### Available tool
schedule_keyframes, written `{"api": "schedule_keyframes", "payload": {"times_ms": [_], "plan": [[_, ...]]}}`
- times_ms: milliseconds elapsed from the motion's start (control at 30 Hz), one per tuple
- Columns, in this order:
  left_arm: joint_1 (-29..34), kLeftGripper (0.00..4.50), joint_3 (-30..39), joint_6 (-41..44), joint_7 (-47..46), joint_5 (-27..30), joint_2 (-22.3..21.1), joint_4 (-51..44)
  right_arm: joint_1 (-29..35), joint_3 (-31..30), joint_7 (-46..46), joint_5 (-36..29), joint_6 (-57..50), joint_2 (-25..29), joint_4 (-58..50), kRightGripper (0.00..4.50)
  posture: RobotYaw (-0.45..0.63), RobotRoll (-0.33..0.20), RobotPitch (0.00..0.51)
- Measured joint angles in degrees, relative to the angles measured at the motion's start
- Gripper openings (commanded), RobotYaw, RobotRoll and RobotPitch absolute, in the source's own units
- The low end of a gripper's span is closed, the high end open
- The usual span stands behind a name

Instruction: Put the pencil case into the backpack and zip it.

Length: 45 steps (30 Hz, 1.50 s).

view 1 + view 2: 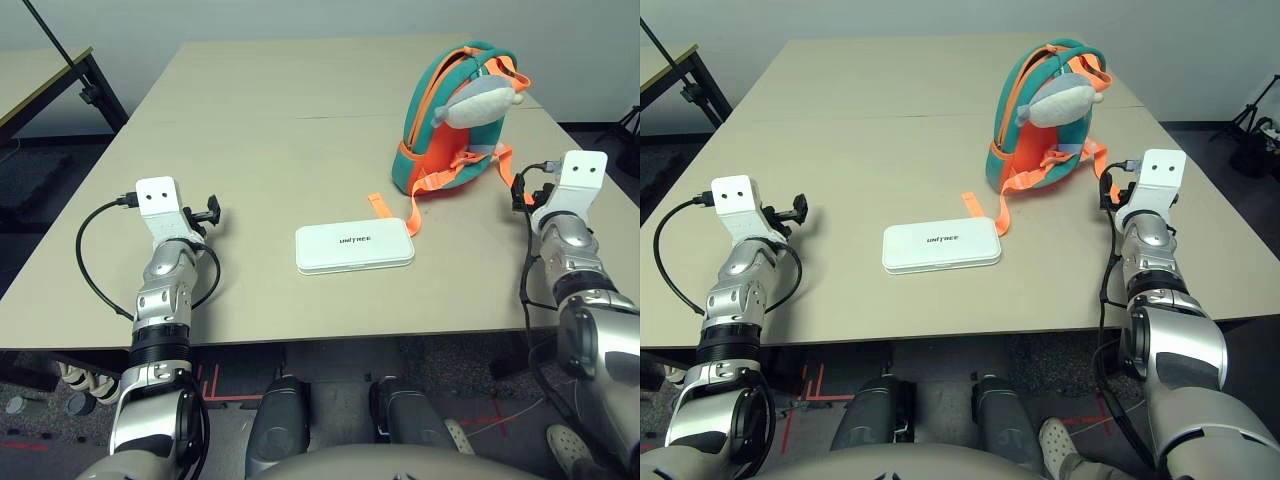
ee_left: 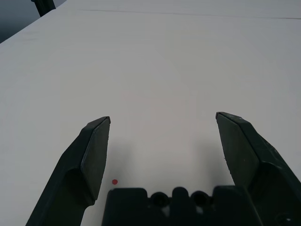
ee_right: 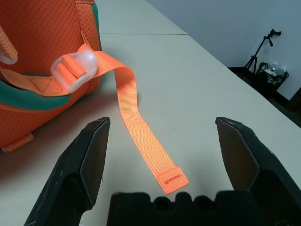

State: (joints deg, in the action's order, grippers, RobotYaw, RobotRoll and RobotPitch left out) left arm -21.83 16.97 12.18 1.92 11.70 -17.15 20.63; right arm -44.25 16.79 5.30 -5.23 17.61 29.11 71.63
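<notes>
The desk (image 1: 300,120) is seen from above and forward by both head eyes, and nearly the same scene is shared. Bare desk is viewed closely along the left pincer (image 2: 162,120). An orange strap (image 3: 141,136) beside the backpack (image 3: 42,61) is viewed closely along the right pincer (image 3: 162,120).

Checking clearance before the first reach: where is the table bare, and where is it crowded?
Bare: between the open left gripper and the flat white pencil case, and the far half left of the teal-and-orange backpack. Crowded: orange straps trail between backpack and case, and before the open right gripper.
</notes>
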Motion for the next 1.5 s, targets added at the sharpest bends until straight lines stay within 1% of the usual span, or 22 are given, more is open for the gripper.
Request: {"api": "schedule_keyframes", "payload": {"times_ms": [200,300,367,433,467,533,567,667,767,800,867,967,1133,1267,1367,1500], "plan": [[0.0,4.5,-0.13,0.11,1.0,0.03,-0.11,-0.01,0.0,-0.01,1.09,0.0,0.0,0.2,0.0,4.49,0.01,0.0,0.055],[-0.16,4.5,-0.12,0.91,3.59,0.77,-1.33,-0.03,0.11,0.0,4.21,-0.51,-0.01,0.61,-0.74,4.49,-0.01,0.0,0.053],[-0.91,4.5,0.37,2.25,5.67,2.33,-2.2,-0.08,0.7,-0.02,7.77,-0.98,-0.16,1.52,-2.77,4.49,-0.03,0.0,0.052],[-2.61,4.5,1.28,5.25,9.24,5.59,-3.12,-0.38,2.33,-0.14,12.84,-1.99,-1.11,2.37,-6.98,4.49,-0.06,0.0,0.053],[-3.18,4.5,1.46,6.99,11.18,7.1,-3.61,-0.96,3.41,-0.34,15.05,-2.42,-1.84,2.63,-9.15,4.32,-0.06,0.0,0.053],[-5.07,4.5,1.64,12.12,16.14,11.29,-4.61,-2.58,7.48,-1.0,20.63,-3.22,-5.09,3.41,-16.22,3.84,-0.09,0.0,0.057],[-5.91,4.5,1.63,14.41,17.73,12.78,-4.91,-2.99,9.45,-1.46,22.55,-3.62,-6.74,3.76,-19.44,3.52,-0.1,0.0,0.058],[-8.68,4.5,1.72,22.73,21.89,17.63,-5.98,-4.2,16.1,-3.19,27.81,-4.4,-13.71,4.94,-31.36,2.34,-0.13,0.0,0.06],[-11.62,4.5,2.24,31.05,24.7,22.66,-6.3,-4.27,19.75,-5.21,30.96,-4.87,-20.51,6.28,-42.22,1.13,-0.14,0.0,0.056],[-12.23,4.5,2.24,32.88,25.17,23.62,-6.35,-4.26,20.22,-5.51,31.52,-4.91,-21.81,6.49,-44.31,0.78,-0.14,0.0,0.055],[-14.41,4.5,2.0,39.74,25.45,25.06,-7.16,-3.1,21.63,-7.03,32.91,-5.0,-26.12,7.17,-51.04,0.04,-0.15,0.0,0.047],[-16.4,4.5,1.7,47.81,27.22,26.71,-8.36,0.57,23.36,-9.91,34.59,-4.92,-31.55,7.35,-58.12,0.04,-0.15,0.0,0.038],[-17.8,4.5,0.92,55.47,30.31,27.51,-9.2,5.02,23.57,-15.57,35.82,-3.44,-34.85,6.43,-62.98,0.04,-0.15,0.0,0.027],[-19.88,4.5,1.02,59.63,32.81,27.95,-10.83,7.9,23.19,-19.16,36.65,-2.07,-35.21,5.5,-63.23,0.04,-0.15,0.0,0.022],[-21.32,4.5,1.19,63.2,35.24,29.14,-11.0,10.3,20.97,-22.23,37.41,0.25,-34.71,5.02,-62.11,0.04,-0.14,0.0,0.02],[-21.79,4.5,1.02,66.94,38.41,29.8,-11.59,13.44,19.17,-24.88,38.67,2.67,-33.11,4.48,-59.37,0.04,-0.14,0.0,0.014]]}}
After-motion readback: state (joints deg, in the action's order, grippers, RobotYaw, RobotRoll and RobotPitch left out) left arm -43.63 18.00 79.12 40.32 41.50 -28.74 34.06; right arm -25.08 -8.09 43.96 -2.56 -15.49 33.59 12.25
